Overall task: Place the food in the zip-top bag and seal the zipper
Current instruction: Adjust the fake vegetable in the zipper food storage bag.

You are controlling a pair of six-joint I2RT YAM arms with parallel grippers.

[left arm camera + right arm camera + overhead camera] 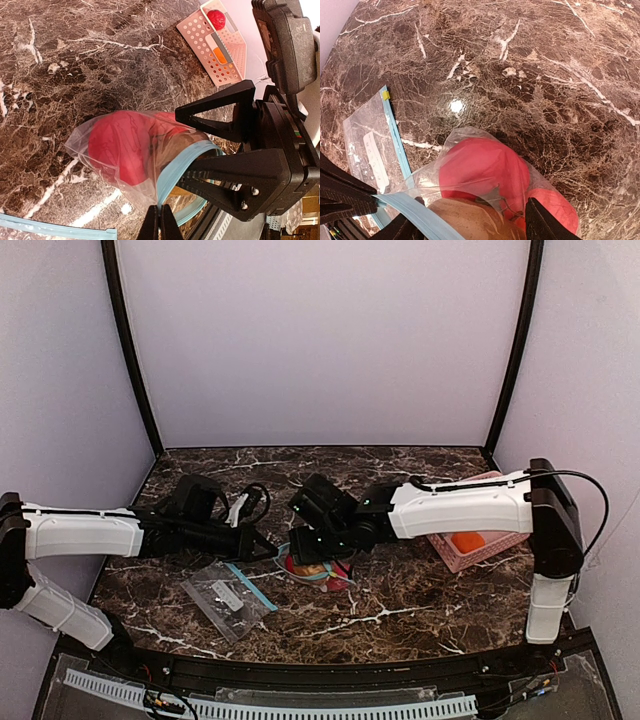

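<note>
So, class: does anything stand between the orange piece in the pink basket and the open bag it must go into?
Nothing visible lies on the table between basket and bag. But the right hand, jaws apart, sits at the bag's mouth, and red pieces and a brown piece already fill it up to there.

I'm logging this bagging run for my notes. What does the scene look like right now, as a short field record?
zip-top bag: mouth unsealed, holding two red pieces and a brown piece
left gripper: shut on the zipper
right gripper: open, at the bag's mouth
pink basket: one red piece, one orange piece
second bag: flat on the table
</note>
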